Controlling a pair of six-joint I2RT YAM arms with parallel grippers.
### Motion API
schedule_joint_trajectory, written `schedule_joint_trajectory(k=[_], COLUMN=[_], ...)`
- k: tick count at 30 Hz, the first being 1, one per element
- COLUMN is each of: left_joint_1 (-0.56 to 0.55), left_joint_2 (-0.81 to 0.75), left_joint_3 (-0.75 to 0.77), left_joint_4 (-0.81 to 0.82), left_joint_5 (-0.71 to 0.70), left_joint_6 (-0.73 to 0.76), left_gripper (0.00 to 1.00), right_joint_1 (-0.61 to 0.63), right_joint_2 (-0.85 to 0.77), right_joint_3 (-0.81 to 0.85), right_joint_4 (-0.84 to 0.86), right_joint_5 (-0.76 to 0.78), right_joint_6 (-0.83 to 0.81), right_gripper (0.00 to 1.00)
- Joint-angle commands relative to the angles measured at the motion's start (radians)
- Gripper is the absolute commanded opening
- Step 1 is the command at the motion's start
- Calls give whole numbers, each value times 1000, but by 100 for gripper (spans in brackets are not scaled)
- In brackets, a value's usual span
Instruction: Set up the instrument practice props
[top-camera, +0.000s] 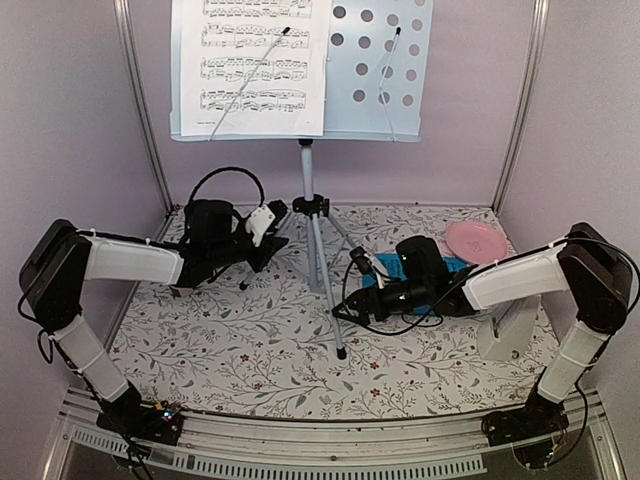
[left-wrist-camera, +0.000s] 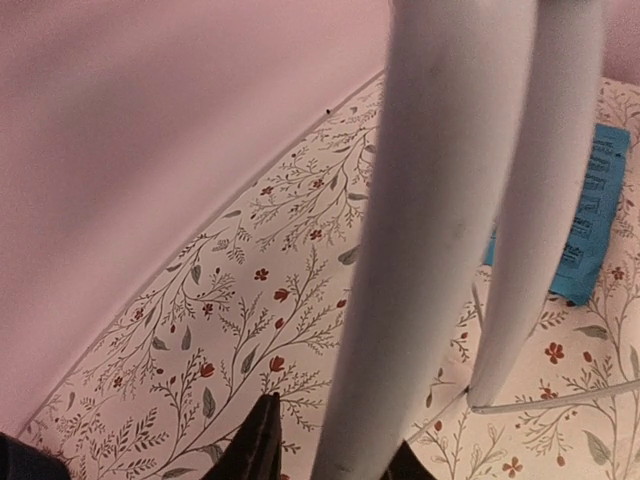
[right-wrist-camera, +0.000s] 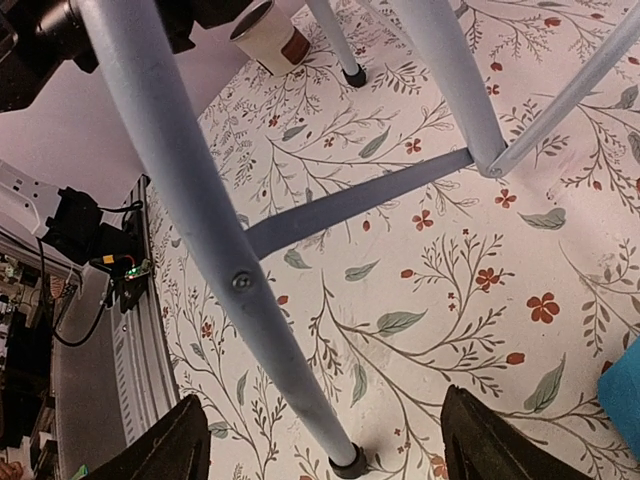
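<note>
Music stand (top-camera: 315, 240) upright, white music sheet (top-camera: 255, 65) on it, blue music sheet (top-camera: 456, 265) flat beside it, metronome (top-camera: 505, 335) far right

Soft, even light all round; shadows on the worktop (top-camera: 250, 340) are faint. Up close, the stand's legs (left-wrist-camera: 420, 250) blur, unfocused.

silver stand (top-camera: 307, 172), white sheet (top-camera: 255, 65), blue sheet (left-wrist-camera: 592, 225), pink plate (top-camera: 475, 241), floral table (top-camera: 250, 340)

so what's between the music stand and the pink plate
Top view: the right gripper reaches across the stretch between the music stand and the pink plate, with the blue music sheet lying partly hidden beneath it.
</note>
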Motion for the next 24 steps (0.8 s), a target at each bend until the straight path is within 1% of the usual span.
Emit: schedule_joint_trajectory(k=[1,3,7,12,15,18,24], left_joint_1=[18,22,24,28,35,48,84], left_joint_2=[18,8,-10,-19,-28,-35,-28], left_joint_3=[28,13,-2,-12,-30,-32,17], left_joint_4=[29,53,72,73,92,90,48], left_joint_5=[-78,-104,-151,-215,-229,-219,-179], left_joint_6=[10,4,-3,-7,6,18,67], left_gripper=[21,15,9,3,2,2,4], right_joint_1=[11,13,20,20,20,21,59], right_joint_2=[46,66,99,143,165,197,247], right_joint_3=[61,78,112,167,198,229,291], right_joint_4=[38,38,39,40,42,46,55], right_joint_5=[34,41,49,65,64,44,16], right_joint_6=[11,13,16,15,16,16,28], right_gripper=[77,73,69,69,68,64,61])
